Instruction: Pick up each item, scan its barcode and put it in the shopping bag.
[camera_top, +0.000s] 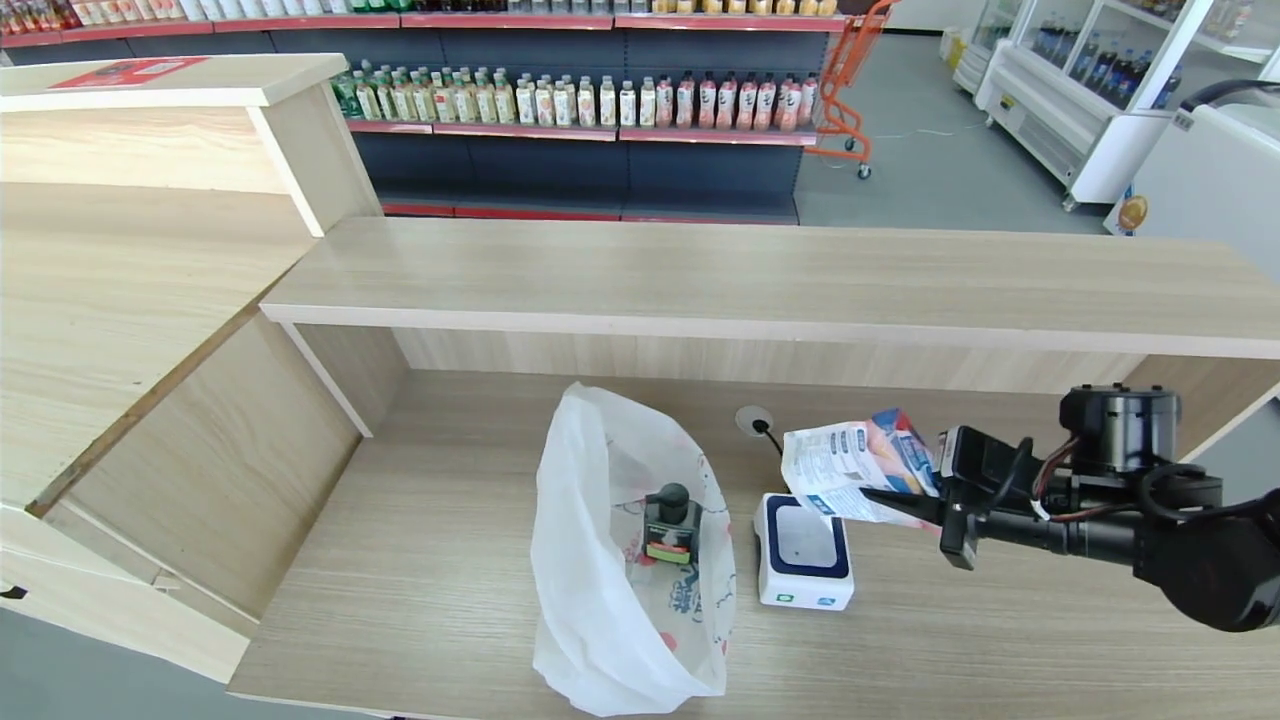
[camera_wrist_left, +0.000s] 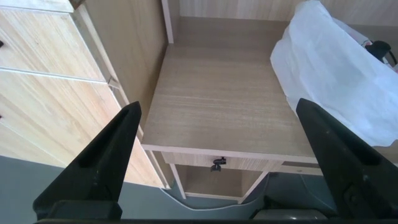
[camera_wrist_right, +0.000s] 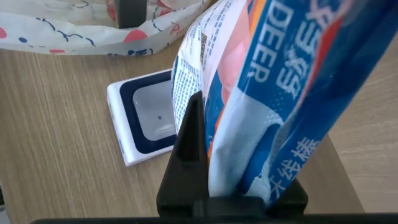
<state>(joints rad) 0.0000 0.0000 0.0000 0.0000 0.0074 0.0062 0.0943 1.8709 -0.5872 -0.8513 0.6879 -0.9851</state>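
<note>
My right gripper (camera_top: 905, 490) is shut on a blue, white and orange snack pack (camera_top: 855, 463), held in the air just above and right of the white barcode scanner (camera_top: 803, 552). In the right wrist view the snack pack (camera_wrist_right: 261, 106) hangs over the scanner (camera_wrist_right: 146, 118). The white shopping bag (camera_top: 620, 560) lies open left of the scanner, with a dark green bottle (camera_top: 671, 522) inside. My left gripper (camera_wrist_left: 217, 168) is open with nothing between its fingers, off the counter's left front corner, the bag (camera_wrist_left: 329, 62) beyond it.
The wooden checkout counter (camera_top: 420, 560) has a raised shelf (camera_top: 760, 280) behind and a side wall on the left. A cable port (camera_top: 754, 420) sits behind the scanner. Store shelves with bottles (camera_top: 580, 100) and a freezer (camera_top: 1100, 90) stand beyond.
</note>
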